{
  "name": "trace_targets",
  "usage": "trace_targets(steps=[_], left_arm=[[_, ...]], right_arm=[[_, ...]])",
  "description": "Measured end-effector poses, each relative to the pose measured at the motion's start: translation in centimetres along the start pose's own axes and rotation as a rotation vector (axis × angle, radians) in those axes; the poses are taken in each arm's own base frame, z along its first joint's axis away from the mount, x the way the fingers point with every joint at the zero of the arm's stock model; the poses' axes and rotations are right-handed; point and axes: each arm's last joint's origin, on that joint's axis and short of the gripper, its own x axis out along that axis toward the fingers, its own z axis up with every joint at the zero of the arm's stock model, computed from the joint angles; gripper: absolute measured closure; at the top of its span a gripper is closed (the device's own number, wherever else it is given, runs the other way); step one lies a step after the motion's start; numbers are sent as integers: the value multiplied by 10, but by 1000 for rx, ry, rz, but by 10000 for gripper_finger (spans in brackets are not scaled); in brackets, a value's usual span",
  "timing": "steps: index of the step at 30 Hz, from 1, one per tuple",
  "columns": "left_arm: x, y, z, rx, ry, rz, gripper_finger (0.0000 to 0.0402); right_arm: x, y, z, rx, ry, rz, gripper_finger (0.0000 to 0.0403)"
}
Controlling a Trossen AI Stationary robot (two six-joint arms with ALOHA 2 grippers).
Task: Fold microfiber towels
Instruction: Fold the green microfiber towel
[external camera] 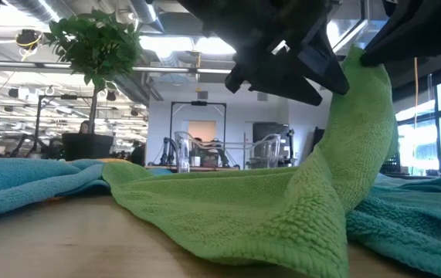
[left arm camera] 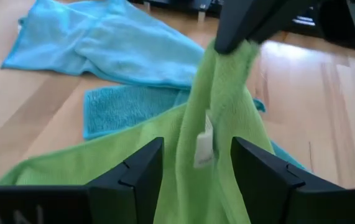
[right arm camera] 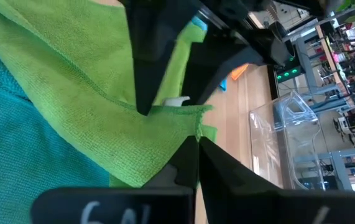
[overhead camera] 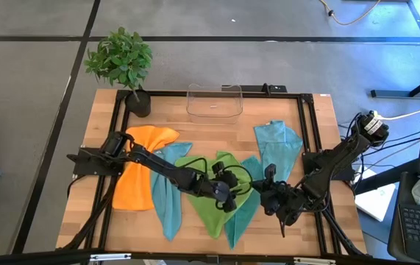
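Observation:
A lime green towel (overhead camera: pixel 215 212) lies at the table's near middle, with one part drawn up into a peak (external camera: pixel 367 85). My right gripper (right arm camera: pixel 197 140) is shut on that peak. My left gripper (left arm camera: pixel 196 144) is open. Its two fingers stand on either side of the raised green strip, below the right gripper (left arm camera: pixel 227 37); whether they touch the cloth does not show. An orange towel (overhead camera: pixel 140 177) lies flat at the left. Teal towels lie beside it (overhead camera: pixel 167 195), at the far right (overhead camera: pixel 277 143) and under the green one (overhead camera: pixel 243 213). My right gripper pinches the green towel between its two fingers at an edge (right arm camera: pixel 193 118) close to the white label (right arm camera: pixel 177 101). That part is lifted off the table and the cloth hangs below it in a bunched strip (left arm camera: pixel 217 118). The rest of the towel (external camera: pixel 228 208) lies on the table.
A clear plastic bin (overhead camera: pixel 214 101) stands at the far middle and a potted plant (overhead camera: pixel 125 62) at the far left corner. Bare wood (overhead camera: pixel 320 147) shows along the right side and between the bin and the towels.

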Motion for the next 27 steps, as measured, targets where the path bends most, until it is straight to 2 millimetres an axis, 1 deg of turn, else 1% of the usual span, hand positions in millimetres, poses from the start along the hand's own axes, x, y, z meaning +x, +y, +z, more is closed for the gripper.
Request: trace_targets(steps=[4, 8, 19, 23, 27], left_arm=[[3, 4, 2, -15, 16, -37, 221], [3, 3, 4, -27, 8, -66, 221], [3, 3, 3, -30, 9, -69, 221], [11, 2, -7, -27, 34, -59, 221], [23, 2, -20, -29, 57, -46, 221]], right_arm=[[0, 1, 0, -5, 0, 19, 397], [0, 1, 0, -15, 0, 21, 391], [0, 0, 1, -15, -4, 15, 396], [0, 0, 1, -15, -4, 14, 390], [0, 0, 1, -14, -6, 12, 394]])
